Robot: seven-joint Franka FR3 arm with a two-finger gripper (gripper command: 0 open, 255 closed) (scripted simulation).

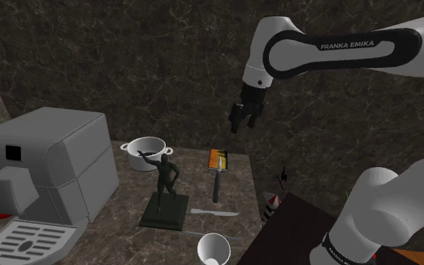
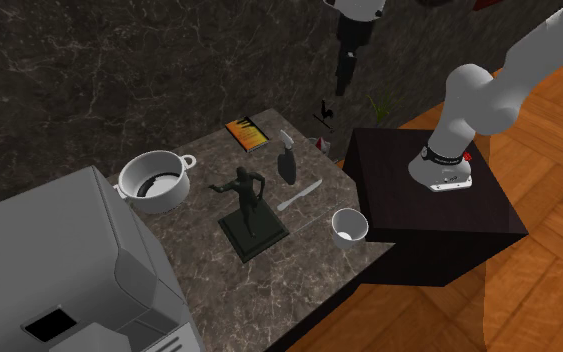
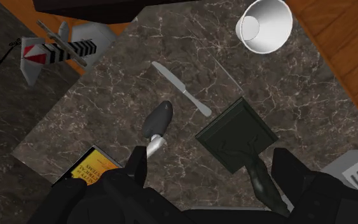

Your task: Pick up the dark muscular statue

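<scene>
A dark statue [image 1: 165,179] of a muscular figure, one arm raised, stands upright on its square dark base in the middle of a dark marble counter [image 2: 299,262]. A silvery table knife [image 1: 214,213] lies just beside the base, and a white cup [image 1: 213,249] sits near the base's front corner. A dark-headed utensil with a silvery handle [image 3: 158,122] lies near the statue, with an orange book [image 1: 218,159] beyond it. A white two-handled pot [image 1: 146,153] stands close behind the statue, and a large grey coffee machine [image 1: 48,173] stands on its far side.

The all-black two-finger gripper [image 1: 236,126] hangs high above the counter, well apart from the statue, fingers spread and empty. In the wrist view the statue lies under one finger [image 3: 285,167], not centred in the gap.

This looks like the approach step. The next move probably calls for centring over the figure, descending, and closing on its body.
</scene>
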